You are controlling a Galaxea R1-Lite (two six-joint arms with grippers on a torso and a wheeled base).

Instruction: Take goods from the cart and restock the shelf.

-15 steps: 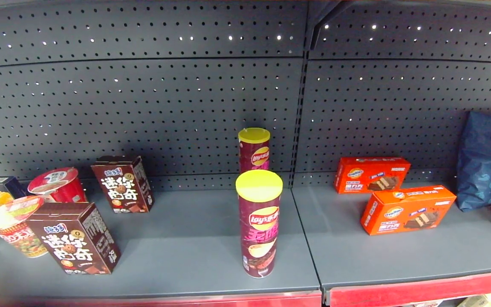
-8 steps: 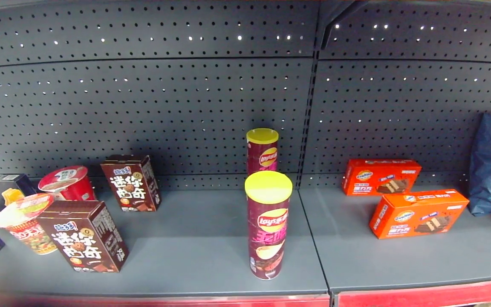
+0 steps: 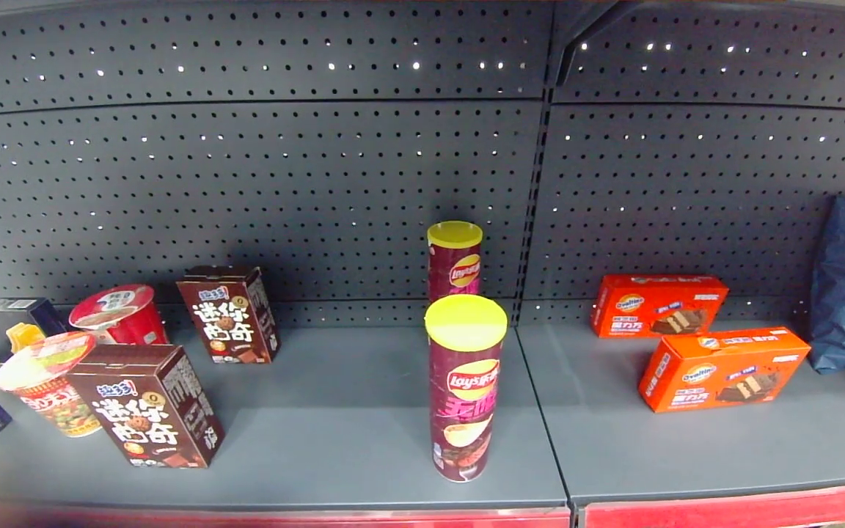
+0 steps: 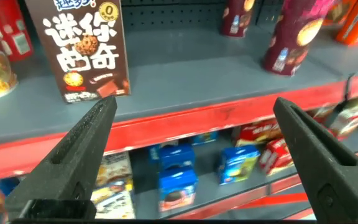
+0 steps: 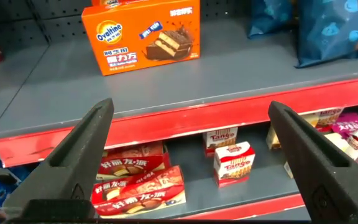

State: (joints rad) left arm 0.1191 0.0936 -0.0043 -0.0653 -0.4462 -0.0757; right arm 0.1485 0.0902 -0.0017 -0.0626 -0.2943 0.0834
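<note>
Shelf (image 4: pixel 185 81) of grey metal with a red lip (image 4: pixel 185 118) lies just beyond the left gripper (image 4: pixel 194 106), whose two black fingers are spread wide with nothing between them. Past the lip stand a brown cookie box (image 4: pixel 86 46) and the foot of a maroon chip can (image 4: pixel 294 43). The right gripper (image 5: pixel 190 104) is also wide apart and empty, facing an orange wafer box (image 5: pixel 143 37) and blue bags (image 5: pixel 334 28).

The wrist views add a lower tier holding blue packets (image 4: pixel 176 180) and red boxes (image 5: pixel 138 180).

The head view adds the pegboard (image 3: pixel 246 183) behind. Taking the front chip can as the dial's centre, a second can (image 3: pixel 455 260) stands at 12 o'clock, noodle cups (image 3: pixel 48 389) and cookie boxes toward 9 and 10, and two orange boxes toward 2 and 3.
</note>
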